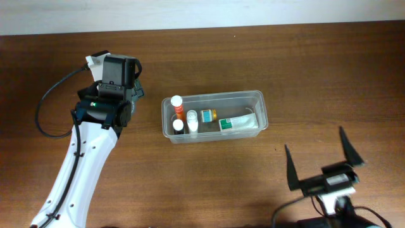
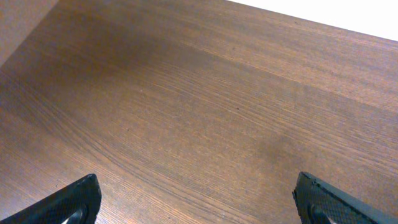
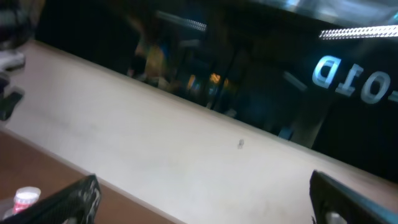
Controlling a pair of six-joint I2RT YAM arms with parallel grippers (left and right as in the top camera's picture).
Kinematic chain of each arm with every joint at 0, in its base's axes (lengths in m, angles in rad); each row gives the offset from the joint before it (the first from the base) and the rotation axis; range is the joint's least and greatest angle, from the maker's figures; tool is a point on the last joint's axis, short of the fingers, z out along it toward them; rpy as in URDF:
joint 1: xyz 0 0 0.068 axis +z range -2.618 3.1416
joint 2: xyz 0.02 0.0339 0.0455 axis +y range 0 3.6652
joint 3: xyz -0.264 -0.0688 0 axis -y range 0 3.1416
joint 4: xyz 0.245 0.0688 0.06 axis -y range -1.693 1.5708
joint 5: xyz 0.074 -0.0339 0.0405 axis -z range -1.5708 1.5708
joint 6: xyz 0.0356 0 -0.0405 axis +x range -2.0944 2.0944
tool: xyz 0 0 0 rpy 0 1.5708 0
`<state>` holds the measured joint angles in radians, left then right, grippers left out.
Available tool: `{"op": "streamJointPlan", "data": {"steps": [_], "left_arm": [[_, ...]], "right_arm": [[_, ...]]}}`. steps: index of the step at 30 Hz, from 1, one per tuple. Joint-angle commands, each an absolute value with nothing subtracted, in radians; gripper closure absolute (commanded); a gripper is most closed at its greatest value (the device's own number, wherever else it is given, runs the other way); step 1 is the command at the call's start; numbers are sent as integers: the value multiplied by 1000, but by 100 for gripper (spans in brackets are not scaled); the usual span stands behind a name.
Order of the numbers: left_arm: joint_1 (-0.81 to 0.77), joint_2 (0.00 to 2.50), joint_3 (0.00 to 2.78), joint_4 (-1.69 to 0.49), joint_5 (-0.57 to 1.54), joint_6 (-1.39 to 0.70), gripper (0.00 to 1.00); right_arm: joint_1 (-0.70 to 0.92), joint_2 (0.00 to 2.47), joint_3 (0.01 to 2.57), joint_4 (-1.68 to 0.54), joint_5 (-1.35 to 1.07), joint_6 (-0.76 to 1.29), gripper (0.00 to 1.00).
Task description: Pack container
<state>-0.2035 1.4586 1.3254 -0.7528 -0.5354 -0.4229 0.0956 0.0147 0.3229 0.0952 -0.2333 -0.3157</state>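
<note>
Mid-table sits the container (image 1: 215, 117), bottles (image 1: 177, 104) already inside; left gripper (image 2: 196, 186) hangs wide and empty over bare table (image 1: 190, 183) to its left, right gripper (image 1: 319, 161) wide too, near the front edge. Any reach in could clip the rim, shove the container or topple the upright bottles.

Robot lab: white arm (image 1: 82, 171) over plain wooden table (image 1: 209, 183), pale wall (image 1: 190, 12), dark lettered glass (image 3: 249, 74).

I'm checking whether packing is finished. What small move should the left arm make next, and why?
Probably pull the left gripper back toward rest. It and the right gripper are both open and empty, and all the bottles in view lie inside the container.
</note>
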Motion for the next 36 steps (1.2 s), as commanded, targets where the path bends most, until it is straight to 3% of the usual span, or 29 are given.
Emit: {"op": "streamJointPlan", "data": {"steps": [1, 10, 23, 36], "left_arm": [[-200, 1439, 1327, -753, -546, -418, 1], [-200, 1440, 1327, -753, -546, -417, 1], [-200, 1440, 1327, -753, -546, -417, 0], [-200, 1440, 1327, -753, -546, -417, 1]], "right_arm": [[83, 5, 196, 221, -223, -344, 2], [83, 4, 5, 259, -175, -362, 2], [84, 4, 6, -69, -175, -381, 2], [84, 6, 6, -64, -175, -358, 2]]}}
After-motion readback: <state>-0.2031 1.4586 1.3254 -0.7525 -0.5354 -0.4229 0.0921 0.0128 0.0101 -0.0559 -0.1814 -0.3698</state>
